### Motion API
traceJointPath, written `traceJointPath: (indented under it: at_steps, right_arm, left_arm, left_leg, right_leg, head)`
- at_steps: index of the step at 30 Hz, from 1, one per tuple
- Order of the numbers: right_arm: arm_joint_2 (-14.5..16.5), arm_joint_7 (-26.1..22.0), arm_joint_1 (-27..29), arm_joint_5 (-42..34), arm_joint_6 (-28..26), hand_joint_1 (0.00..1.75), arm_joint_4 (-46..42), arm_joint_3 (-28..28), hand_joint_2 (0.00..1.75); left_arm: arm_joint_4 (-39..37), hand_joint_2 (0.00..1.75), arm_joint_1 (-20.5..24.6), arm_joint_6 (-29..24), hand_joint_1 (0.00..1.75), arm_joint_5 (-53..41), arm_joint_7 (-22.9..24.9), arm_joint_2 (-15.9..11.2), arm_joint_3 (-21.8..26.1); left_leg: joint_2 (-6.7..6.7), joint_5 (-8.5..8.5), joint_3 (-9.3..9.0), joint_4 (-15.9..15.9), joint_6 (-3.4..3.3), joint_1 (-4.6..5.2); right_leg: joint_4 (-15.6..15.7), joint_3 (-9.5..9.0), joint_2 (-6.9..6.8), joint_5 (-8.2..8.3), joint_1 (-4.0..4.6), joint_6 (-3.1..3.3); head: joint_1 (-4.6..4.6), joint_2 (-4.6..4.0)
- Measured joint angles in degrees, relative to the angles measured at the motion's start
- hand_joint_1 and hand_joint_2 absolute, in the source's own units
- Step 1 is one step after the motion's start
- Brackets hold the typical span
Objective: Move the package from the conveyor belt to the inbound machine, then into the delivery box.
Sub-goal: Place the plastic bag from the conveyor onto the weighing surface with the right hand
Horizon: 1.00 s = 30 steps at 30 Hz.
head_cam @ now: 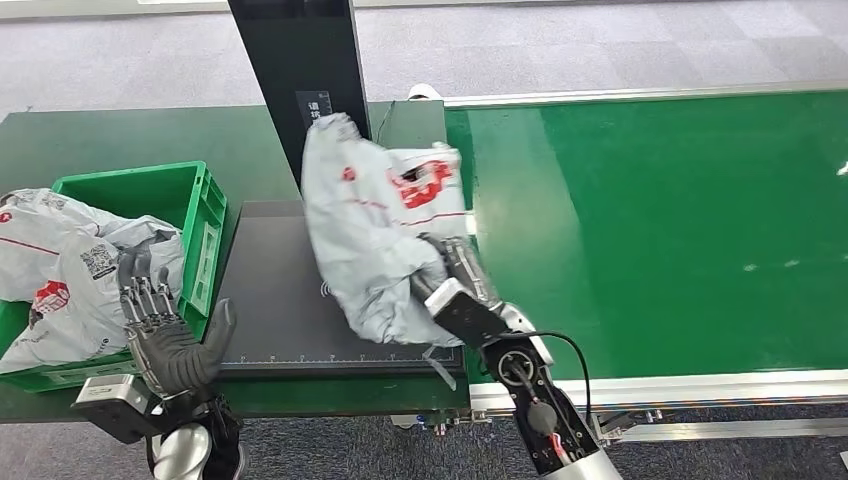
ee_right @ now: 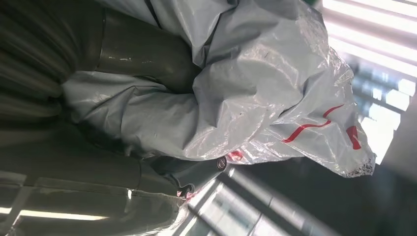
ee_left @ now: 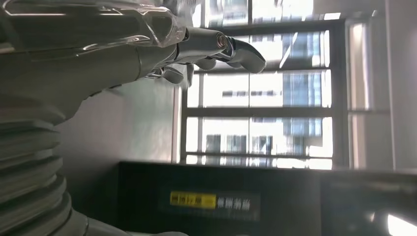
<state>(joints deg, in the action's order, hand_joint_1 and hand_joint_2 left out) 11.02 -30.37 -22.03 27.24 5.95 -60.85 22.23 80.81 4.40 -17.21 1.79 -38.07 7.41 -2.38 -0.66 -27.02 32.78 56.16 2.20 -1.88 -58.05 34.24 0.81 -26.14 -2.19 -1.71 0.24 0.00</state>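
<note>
Package [head_cam: 375, 235] gripped in right robot hand [head_cam: 455, 275], above inbound machine [head_cam: 280, 290]; left robot hand [head_cam: 165, 335] empty, fingers spread.

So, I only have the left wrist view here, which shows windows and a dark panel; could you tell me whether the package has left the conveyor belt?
Observer: Yes. The right hand holds the grey package above the dark platform of the inbound machine, beside the green conveyor belt.
Operator: Thank you. Is the delivery box free?
Observer: No, the green delivery box already holds other grey packages.
Operator: And where is my left hand?
Observer: The left hand is raised in front of that box, fingers spread, holding nothing.
</note>
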Motion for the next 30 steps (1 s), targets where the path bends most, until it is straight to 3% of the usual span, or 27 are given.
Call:
traceJointPath:
  at_steps: [6,10,13,18,19,23,27,30]
  right_arm:
    - [0.01,0.22,-7.00,8.04,8.76,1.75,11.92,14.65,1.75]
    - [0.66,3.83,-11.20,11.48,12.83,1.75,19.62,23.36,1.75]
    - [1.22,8.52,-13.06,13.45,9.72,1.75,23.46,27.83,1.75]
    - [1.72,16.04,-13.63,16.06,-0.16,1.64,25.93,31.74,1.75]
    - [1.74,16.96,-13.61,16.51,-2.12,1.57,26.09,32.03,1.75]
    - [1.61,18.59,-13.61,17.38,-6.25,0.01,26.51,32.43,1.75]
    - [1.03,18.53,-12.79,17.10,-13.81,0.00,26.01,31.77,1.75]
    - [0.21,15.02,-11.43,13.97,-17.63,0.00,23.71,29.34,1.75]
  left_arm:
    - [0.35,1.75,0.32,-2.11,0.00,2.24,-0.15,-0.12,0.31]
    - [0.34,1.75,1.02,-2.20,0.00,2.47,0.16,-0.29,0.52]
    - [0.32,1.75,1.23,-2.21,0.00,2.44,0.65,-0.35,0.61]
    - [0.28,1.75,1.13,-2.22,0.00,2.23,1.18,-0.37,0.63]
    - [0.27,1.75,1.06,-2.22,0.00,2.22,1.18,-0.37,0.62]
    - [0.26,1.75,0.68,-2.21,0.00,2.19,1.18,-0.37,0.61]
    - [0.26,1.75,0.40,-2.18,0.00,2.16,1.18,-0.44,0.45]
    - [0.24,1.75,0.25,-2.04,0.00,2.15,1.18,-0.50,0.08]
  left_leg:
    - [0.03,0.00,0.00,0.00,0.00,0.00]
    - [0.03,0.01,-0.02,0.01,0.00,0.00]
    - [0.02,0.01,-0.06,0.01,-0.01,0.01]
    - [0.02,0.01,-0.13,0.01,-0.01,0.01]
    - [0.02,0.01,-0.15,0.01,-0.01,0.01]
    - [0.01,0.03,-0.22,0.01,-0.02,0.01]
    - [0.02,0.04,-0.25,0.02,-0.02,0.01]
    - [0.01,0.03,-0.23,0.02,-0.01,0.01]
  right_leg:
    - [0.00,0.01,-0.02,0.00,0.00,0.00]
    - [0.00,0.00,-0.02,0.00,0.00,0.00]
    - [0.01,-0.02,-0.02,0.00,0.00,0.00]
    - [0.01,-0.09,-0.02,0.00,-0.01,0.00]
    - [0.01,-0.10,-0.02,0.00,-0.01,0.00]
    - [0.01,-0.18,-0.02,0.01,-0.01,0.00]
    - [0.01,-0.21,-0.02,0.01,-0.01,0.00]
    - [0.01,-0.18,-0.01,0.01,-0.01,0.00]
  head:
    - [-0.01,0.00]
    - [0.00,0.00]
    - [0.00,0.00]
    - [-0.01,0.00]
    - [-0.01,0.00]
    - [0.01,0.00]
    - [0.00,0.00]
    - [0.00,0.00]
